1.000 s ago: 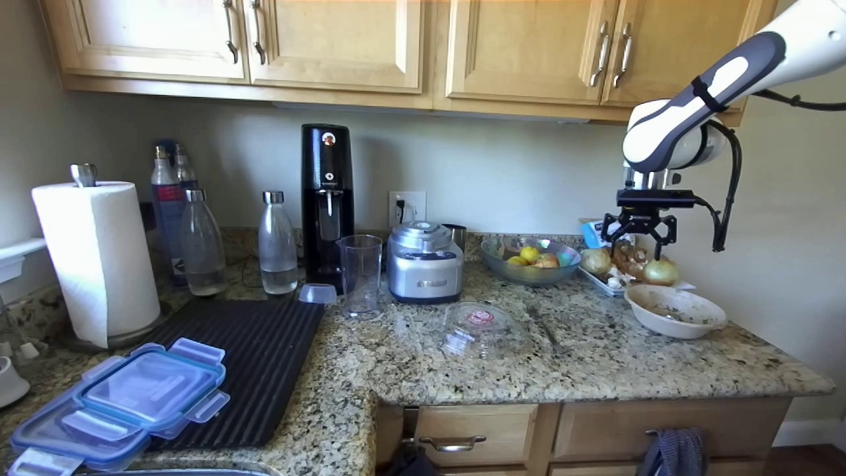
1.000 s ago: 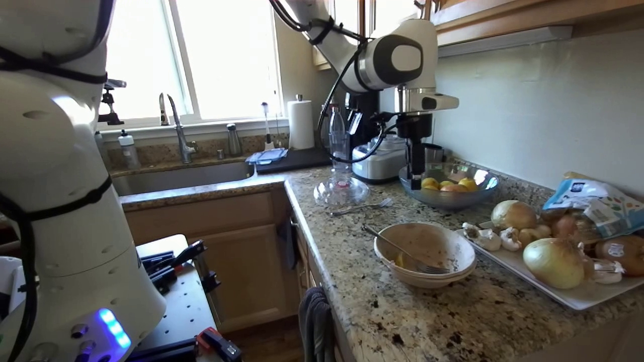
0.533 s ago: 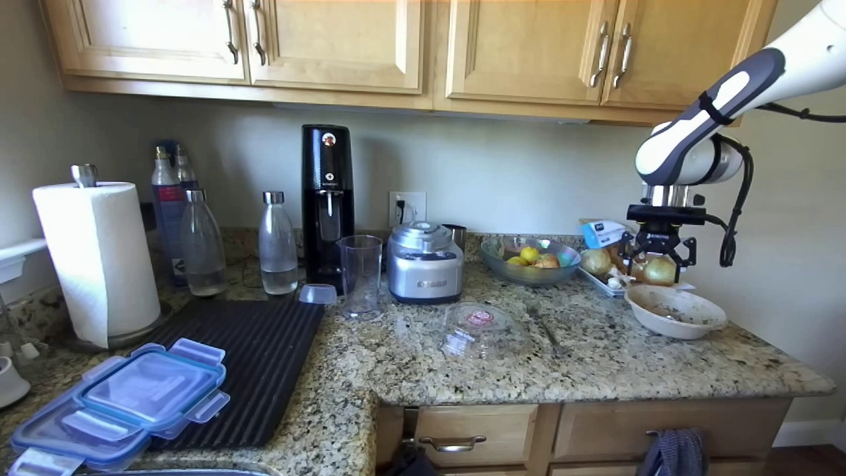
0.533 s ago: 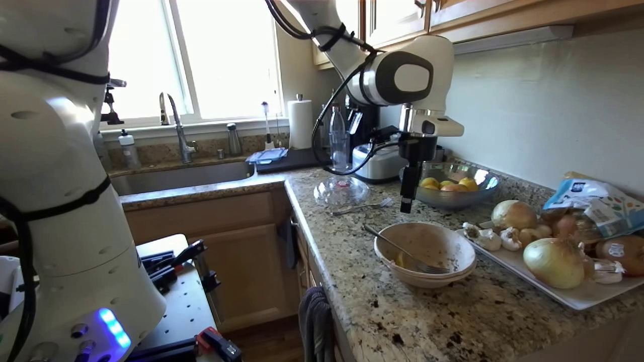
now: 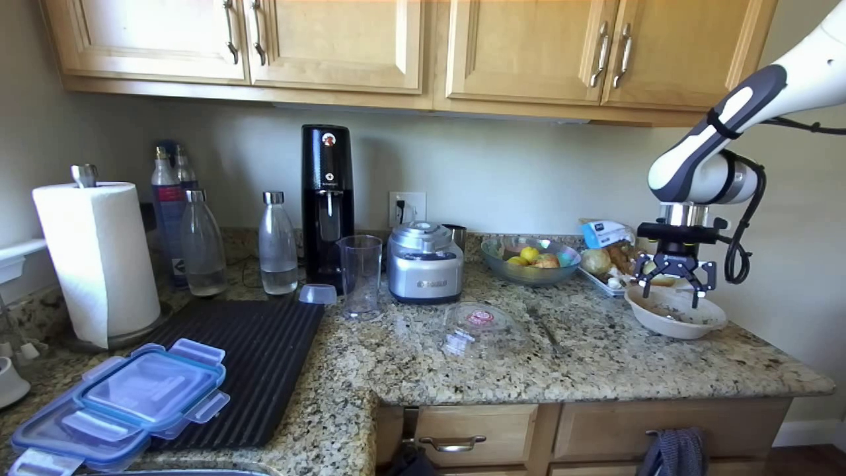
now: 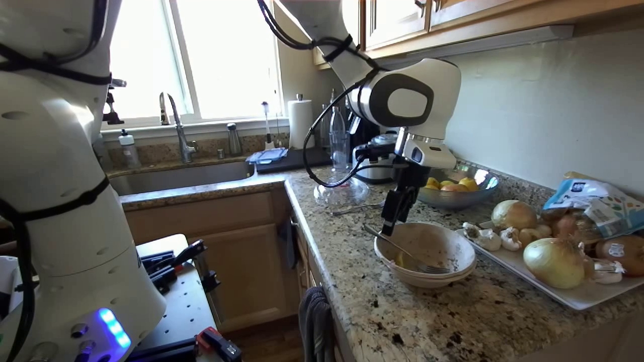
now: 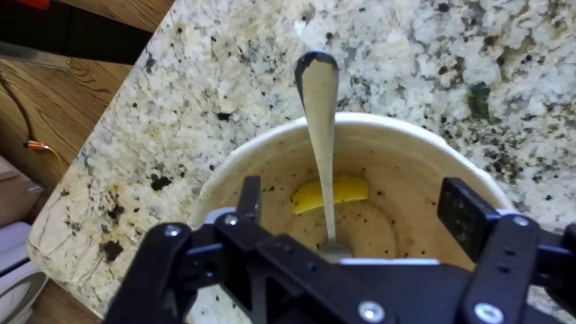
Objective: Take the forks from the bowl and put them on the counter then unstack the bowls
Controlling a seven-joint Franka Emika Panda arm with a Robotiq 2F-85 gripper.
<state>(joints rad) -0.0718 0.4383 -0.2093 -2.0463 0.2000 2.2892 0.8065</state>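
Two off-white bowls stand nested on the speckled granite counter. A silver fork leans in the upper bowl, its handle jutting over the rim; in the wrist view the fork runs up between the fingers, its tines hidden by the gripper. Another fork lies on the counter beyond the bowls. My gripper is low over the bowls, tilted, near the fork's handle side. In the wrist view the gripper stands wide open, both pads apart from the fork.
A yellow lemon piece lies inside the upper bowl. Beside the bowls is a white tray with onions and garlic. Behind stand a clear fruit bowl, a food processor and a clear plastic lid.
My gripper has come down from above the fruit bowl area to the bowls, tilting on the way. It stays open. Bowls and forks have not moved.
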